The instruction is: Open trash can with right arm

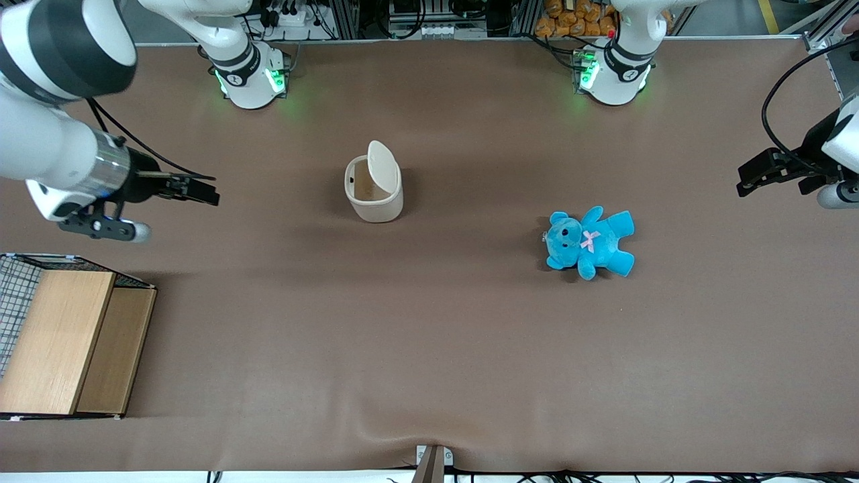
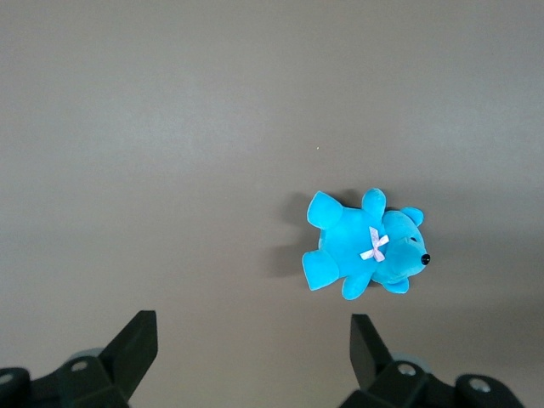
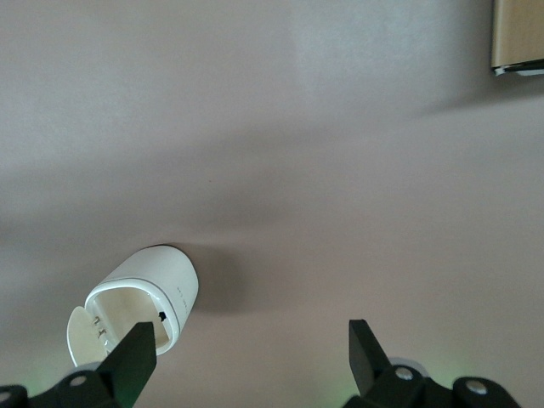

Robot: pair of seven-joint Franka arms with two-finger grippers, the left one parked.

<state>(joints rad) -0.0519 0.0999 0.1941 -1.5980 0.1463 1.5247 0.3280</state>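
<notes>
The cream-white trash can (image 1: 374, 191) stands on the brown table with its flip lid (image 1: 381, 167) raised upright, so the inside shows. It also shows in the right wrist view (image 3: 144, 308), lid open. My right gripper (image 1: 194, 190) hangs in the air well away from the can, toward the working arm's end of the table. Its two black fingers are spread wide with nothing between them (image 3: 252, 357). The right arm (image 1: 54, 154) reaches in from that end.
A blue teddy (image 1: 590, 243) lies on the table toward the parked arm's end, also seen in the left wrist view (image 2: 365, 246). A wooden-topped wire box (image 1: 64, 339) stands near the front camera at the working arm's end.
</notes>
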